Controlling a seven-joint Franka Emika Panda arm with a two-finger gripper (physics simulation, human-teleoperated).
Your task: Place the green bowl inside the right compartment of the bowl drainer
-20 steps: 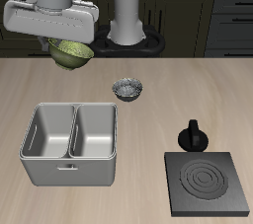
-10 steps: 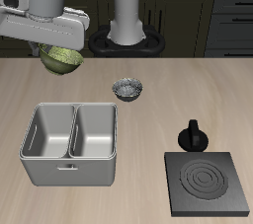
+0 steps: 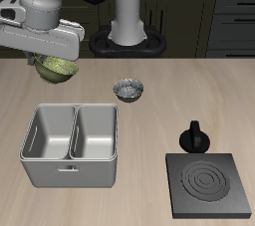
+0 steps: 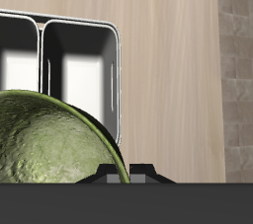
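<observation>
My gripper [image 3: 55, 59] is shut on the green bowl [image 3: 57, 68] and holds it in the air above the table. The bowl hangs behind the back rim of the bowl drainer [image 3: 70, 173], a grey tub with two deep wells. The right compartment [image 3: 45, 133] is the well farther from the small grey bowl, and nothing lies in it. In the wrist view the green bowl [image 4: 49, 144] fills the near field. Beyond it show the bowl drainer's rim [image 4: 120, 80] and the right compartment [image 4: 84, 70]. The fingertips show at the bottom, beside the bowl's rim.
A small grey-silver bowl [image 3: 128, 91] sits on the table behind the drainer's far corner. A black square stove plate [image 3: 207, 184] lies near the front edge, with a black knob-like piece [image 3: 194, 136] behind it. The other well [image 3: 96, 132] holds nothing.
The gripper has carried the green bowl sideways, away from the grey bowl, and lower, closer to the drainer's back rim.
</observation>
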